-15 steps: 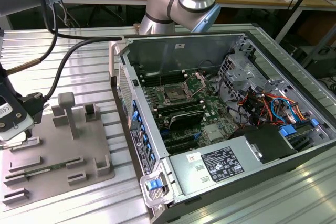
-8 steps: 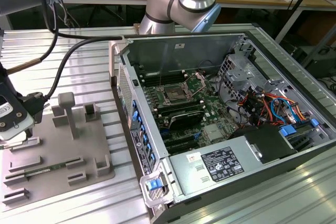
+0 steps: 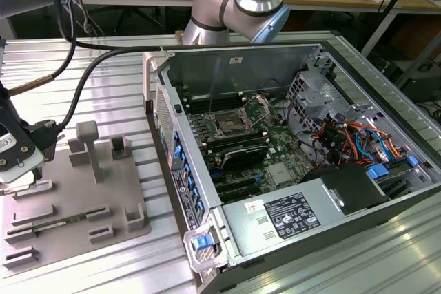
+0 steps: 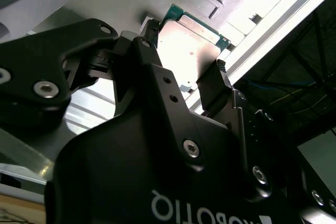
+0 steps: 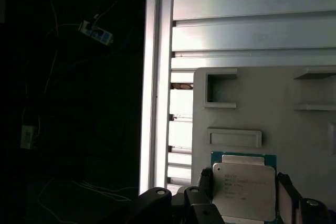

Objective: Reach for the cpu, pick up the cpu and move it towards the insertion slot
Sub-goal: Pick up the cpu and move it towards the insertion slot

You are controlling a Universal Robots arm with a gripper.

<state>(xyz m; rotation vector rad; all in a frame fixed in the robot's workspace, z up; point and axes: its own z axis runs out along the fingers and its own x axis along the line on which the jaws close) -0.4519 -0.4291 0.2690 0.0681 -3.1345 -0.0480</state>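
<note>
The cpu is a flat square chip with a silvery lid on a green board, lying at the edge of the grey tray. My gripper straddles it, one black finger against each opposite side. In the second wrist view the cpu sits between the fingertips of the gripper, which looks shut on it. In the exterior view the gripper hangs low over the tray at the exterior view's left. The insertion slot is the silver-framed socket on the motherboard inside the open computer case.
The open computer case fills the exterior view's middle and right, with raised walls, memory slots, cables and a power supply. The tray carries several raised blocks. The arm's cable loops over the ribbed aluminium table.
</note>
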